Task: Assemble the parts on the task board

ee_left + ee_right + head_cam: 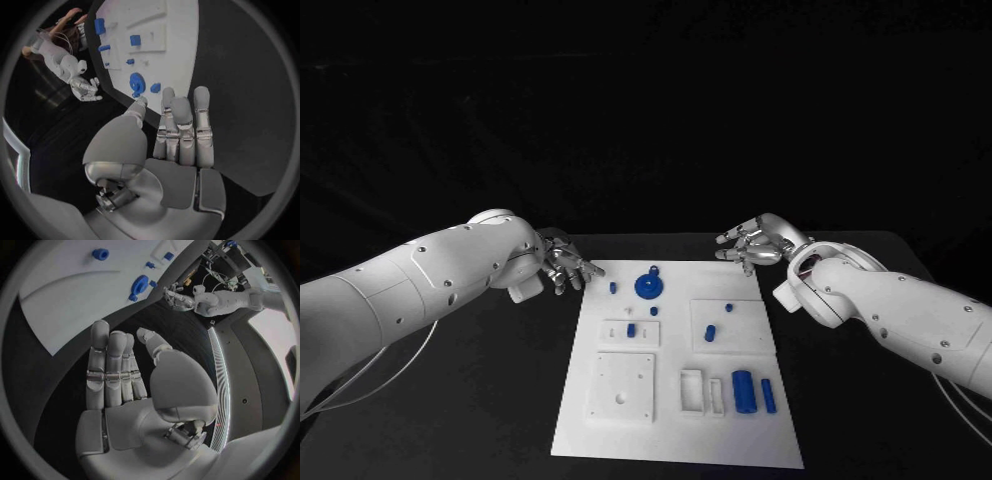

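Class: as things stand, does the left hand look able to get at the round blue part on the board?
Probably yes: the left hand hovers open beside the task board, nothing between it and the round blue part.

Left hand [563, 265] and right hand [751, 243] hover apart, fingers extended, holding nothing.

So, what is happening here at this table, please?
The robot holds nothing yet. Its left hand and right hand hover open beside the far corners of the white task board. The blue parts lie untouched on the board: a round disc near the far edge and two cylinders near the front.
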`<control>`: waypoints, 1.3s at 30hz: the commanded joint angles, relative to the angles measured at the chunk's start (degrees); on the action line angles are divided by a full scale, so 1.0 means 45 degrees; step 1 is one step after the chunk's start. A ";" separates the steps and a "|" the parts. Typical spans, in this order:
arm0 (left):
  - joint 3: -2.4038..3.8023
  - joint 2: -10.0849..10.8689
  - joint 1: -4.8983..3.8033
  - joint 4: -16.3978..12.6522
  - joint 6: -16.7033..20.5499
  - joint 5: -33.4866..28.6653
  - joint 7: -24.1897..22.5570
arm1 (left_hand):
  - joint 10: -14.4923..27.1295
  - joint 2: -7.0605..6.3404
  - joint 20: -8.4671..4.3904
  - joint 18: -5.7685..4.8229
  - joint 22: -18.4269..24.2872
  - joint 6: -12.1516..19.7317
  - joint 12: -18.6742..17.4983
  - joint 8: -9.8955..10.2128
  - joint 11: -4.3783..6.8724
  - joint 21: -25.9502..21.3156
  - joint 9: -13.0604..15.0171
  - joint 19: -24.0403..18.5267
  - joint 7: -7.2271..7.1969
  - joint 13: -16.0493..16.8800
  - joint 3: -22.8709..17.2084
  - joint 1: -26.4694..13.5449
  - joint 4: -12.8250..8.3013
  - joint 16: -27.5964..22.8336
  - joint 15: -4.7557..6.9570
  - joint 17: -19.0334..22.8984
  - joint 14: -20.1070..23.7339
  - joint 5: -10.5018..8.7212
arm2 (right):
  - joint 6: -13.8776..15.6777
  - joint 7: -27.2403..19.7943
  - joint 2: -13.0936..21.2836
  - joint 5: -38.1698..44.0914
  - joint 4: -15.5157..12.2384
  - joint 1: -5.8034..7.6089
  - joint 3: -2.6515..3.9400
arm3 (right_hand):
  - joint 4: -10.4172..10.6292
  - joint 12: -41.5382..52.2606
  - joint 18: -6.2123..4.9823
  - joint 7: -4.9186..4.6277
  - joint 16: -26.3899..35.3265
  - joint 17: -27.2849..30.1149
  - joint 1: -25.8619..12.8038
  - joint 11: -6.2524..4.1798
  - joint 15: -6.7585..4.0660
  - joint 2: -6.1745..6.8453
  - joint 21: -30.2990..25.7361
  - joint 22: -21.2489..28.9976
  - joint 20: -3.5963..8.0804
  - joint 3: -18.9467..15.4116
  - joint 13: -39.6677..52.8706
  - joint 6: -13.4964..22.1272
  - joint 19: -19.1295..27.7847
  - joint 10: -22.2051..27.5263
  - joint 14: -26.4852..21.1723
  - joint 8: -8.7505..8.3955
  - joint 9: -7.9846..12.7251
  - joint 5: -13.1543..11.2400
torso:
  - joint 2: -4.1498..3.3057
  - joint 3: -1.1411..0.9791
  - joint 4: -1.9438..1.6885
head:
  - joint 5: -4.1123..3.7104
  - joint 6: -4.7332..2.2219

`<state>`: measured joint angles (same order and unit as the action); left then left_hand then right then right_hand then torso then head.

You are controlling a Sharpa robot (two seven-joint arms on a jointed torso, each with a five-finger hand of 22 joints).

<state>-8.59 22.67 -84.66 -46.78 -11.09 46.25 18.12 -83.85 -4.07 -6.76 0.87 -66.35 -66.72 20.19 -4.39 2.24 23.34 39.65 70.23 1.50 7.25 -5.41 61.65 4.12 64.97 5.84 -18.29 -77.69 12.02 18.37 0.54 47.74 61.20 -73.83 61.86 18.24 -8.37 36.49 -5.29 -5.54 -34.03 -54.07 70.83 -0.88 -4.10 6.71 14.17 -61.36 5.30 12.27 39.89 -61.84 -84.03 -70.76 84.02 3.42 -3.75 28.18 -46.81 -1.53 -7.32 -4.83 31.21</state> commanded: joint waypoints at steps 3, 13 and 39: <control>0.0007 -0.0273 -0.0044 0.0219 -0.0402 0.0298 -0.0002 | -0.0049 -0.0096 -0.0074 -0.0051 -0.0071 0.0065 0.0080 0.0095 0.0066 -0.0101 0.0171 0.0052 -0.0021 0.0025 -0.0039 -0.0193 0.0126 0.0043 0.0031 0.0019 0.0052 -0.0147 | 0.0042 -0.0022 -0.0077 0.0214 -0.0056 0.0051 0.0038 | 0.0032 -0.0086 -0.0007 -0.0041 -0.0066 0.0016 -0.0040 -0.0025 -0.0125 0.0069 -0.0089 -0.0011 0.0092 0.0007 0.0022 0.0022 -0.0077 -0.0005 0.0080 0.0031 -0.0011 0.0029 | -0.0112 -0.0076 0.0023 | -0.0041 -0.0049; 0.0009 -0.0568 -0.0051 0.0430 -0.0509 0.0506 0.0167 | 0.0008 -0.0142 -0.0065 -0.0051 -0.0218 0.0083 0.0134 0.0105 0.0058 -0.0198 0.0301 0.0065 -0.0016 0.0043 -0.0093 -0.0249 0.0229 0.0061 0.0023 0.0050 0.0077 -0.0122 | 0.0065 0.0006 -0.0177 0.0289 -0.0081 0.0132 0.0113 | 0.0052 -0.0096 -0.0008 -0.0045 -0.0074 0.0023 -0.0054 -0.0024 -0.0123 0.0079 -0.0104 -0.0028 0.0090 -0.0003 0.0028 0.0045 -0.0085 -0.0019 0.0080 0.0032 -0.0012 0.0035 | -0.0226 -0.0138 0.0072 | -0.0085 -0.0094; 0.0005 -0.1176 -0.0038 0.1053 -0.0800 0.0599 0.0133 | 0.0051 -0.0161 -0.0047 -0.0045 -0.0348 0.0138 0.0136 0.0113 0.0035 -0.0316 0.0256 0.0079 0.0013 0.0033 -0.0086 -0.0350 0.0293 0.0064 0.0005 0.0077 0.0103 -0.0359 | 0.0092 0.0022 -0.0352 0.0346 -0.0151 0.0252 0.0247 | 0.0094 -0.0123 -0.0011 -0.0048 -0.0094 0.0041 -0.0046 -0.0023 -0.0122 0.0094 -0.0155 -0.0070 0.0089 -0.0019 0.0047 0.0065 -0.0111 -0.0031 0.0077 0.0033 -0.0013 0.0052 | -0.0311 -0.0167 0.0085 | -0.0219 -0.0053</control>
<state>-8.60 17.59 -84.77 -42.06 -13.68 49.00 19.14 -83.85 -4.69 -6.97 0.87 -67.89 -66.51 20.46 -4.16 2.24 22.24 40.83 70.44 1.71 7.41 -5.85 60.59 5.09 64.96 5.82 -18.00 -77.69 10.59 18.78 0.80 46.23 62.22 -74.38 62.95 19.30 -8.21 36.27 -5.29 -5.54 -34.25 -53.94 70.83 -0.78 -4.10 6.71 13.65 -61.62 5.30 12.11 40.05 -61.84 -84.02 -70.86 84.01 3.42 -3.74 28.18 -48.22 -2.30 -6.91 -5.73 30.89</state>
